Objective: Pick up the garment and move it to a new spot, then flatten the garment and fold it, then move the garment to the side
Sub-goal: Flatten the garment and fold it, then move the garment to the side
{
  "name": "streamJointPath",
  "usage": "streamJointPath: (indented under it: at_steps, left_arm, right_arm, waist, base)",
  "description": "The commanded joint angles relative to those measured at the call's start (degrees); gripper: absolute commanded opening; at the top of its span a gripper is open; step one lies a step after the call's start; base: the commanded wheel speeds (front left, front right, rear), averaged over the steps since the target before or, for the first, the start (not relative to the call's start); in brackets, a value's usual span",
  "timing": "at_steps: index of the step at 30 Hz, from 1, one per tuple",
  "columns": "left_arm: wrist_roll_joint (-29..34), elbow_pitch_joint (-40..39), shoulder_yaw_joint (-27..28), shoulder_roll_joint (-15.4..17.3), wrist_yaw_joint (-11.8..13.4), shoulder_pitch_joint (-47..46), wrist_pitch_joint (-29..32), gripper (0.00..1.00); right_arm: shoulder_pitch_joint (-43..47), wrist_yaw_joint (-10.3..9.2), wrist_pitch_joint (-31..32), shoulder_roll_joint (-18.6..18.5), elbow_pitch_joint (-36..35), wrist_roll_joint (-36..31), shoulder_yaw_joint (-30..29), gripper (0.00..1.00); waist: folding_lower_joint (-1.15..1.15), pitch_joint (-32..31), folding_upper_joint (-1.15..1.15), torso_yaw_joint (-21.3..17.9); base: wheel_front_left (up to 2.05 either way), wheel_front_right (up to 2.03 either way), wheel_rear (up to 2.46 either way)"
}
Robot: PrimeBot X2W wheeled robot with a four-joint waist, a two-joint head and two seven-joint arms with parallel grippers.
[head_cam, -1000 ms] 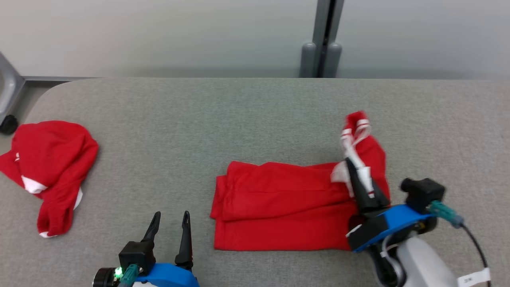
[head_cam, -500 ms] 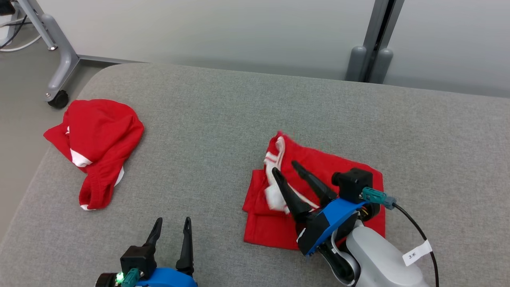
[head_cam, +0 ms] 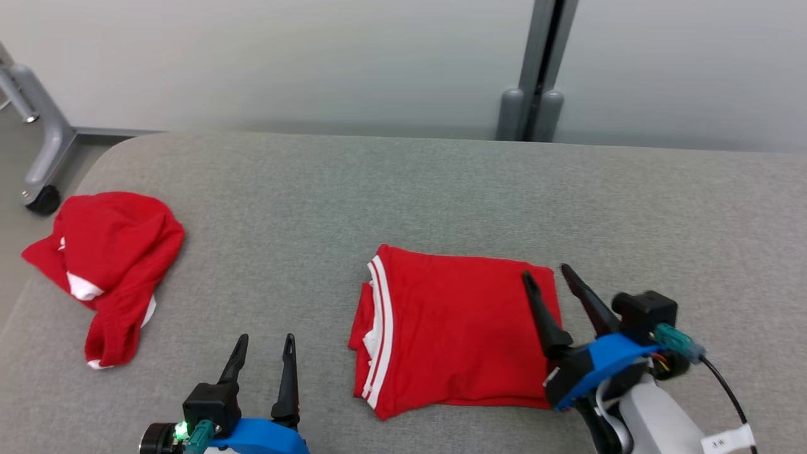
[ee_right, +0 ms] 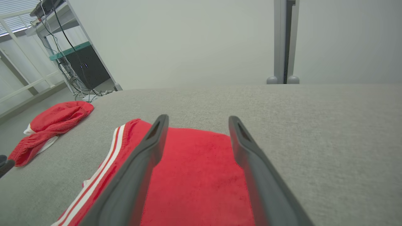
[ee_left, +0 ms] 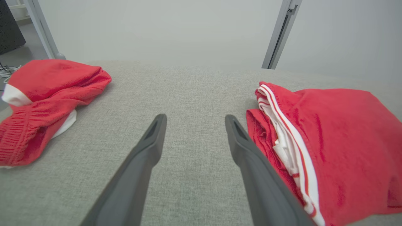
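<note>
Your right gripper (head_cam: 545,271) stood with its fingers spread and nothing between them, its tips over the right edge of the folded garment (head_cam: 460,334). That garment lay in the lower middle of the head view on the grey padded table (head_cam: 378,189), with its white-striped hem stacked along its left edge. Your left gripper (head_cam: 266,338), at the lower left, was likewise spread and empty, near that striped edge but not touching it. A crumpled red garment (head_cam: 107,265) sat at the far left, well apart.

The fold looked complete, so the step in hand was, as I judged it, shifting the bundle aside. To do that well you needed to catch every layer at once, because the striped edge showed loose, uneven layers likely to slide apart. A low pinch at both edges, with both arms travelling together, should have kept it square. Dragging by one corner risked undoing the fold.
</note>
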Motion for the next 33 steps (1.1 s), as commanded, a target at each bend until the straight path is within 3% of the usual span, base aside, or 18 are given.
streamJointPath:
  at_steps: [1,5,17,33]
  left_arm:
    - [0.7,-0.6,0.6,0.0,0.0,-0.2,-0.2,1.0]
    - [1.6,-0.9,1.4,0.0,-0.2,0.6,-0.2,1.0]
    - [1.7,-2.0,3.2,0.0,0.0,3.5,-0.2,1.0]
    - [0.7,-2.6,3.2,0.0,0.4,5.4,-0.2,1.0]
  right_arm:
    - [2.1,0.0,0.0,-0.2,-0.5,-2.3,-2.2,1.0]
    - [5.7,0.0,0.0,0.1,-2.1,-7.4,-8.1,1.0]
    - [12.2,0.0,0.0,0.9,-1.5,-14.5,-15.3,1.0]
    - [14.3,0.0,0.0,0.9,-1.5,-11.9,-13.8,1.0]
  waist:
    - [0.0,-1.0,0.0,-1.5]
    - [0.0,-1.6,0.0,-3.3]
    - [0.0,-4.0,0.0,-5.9]
    - [0.0,-4.7,0.0,-5.7]
  base:
    - [0.0,0.0,0.0]
    - [0.0,0.0,0.0]
    - [0.0,0.0,0.0]
    - [0.0,0.0,0.0]
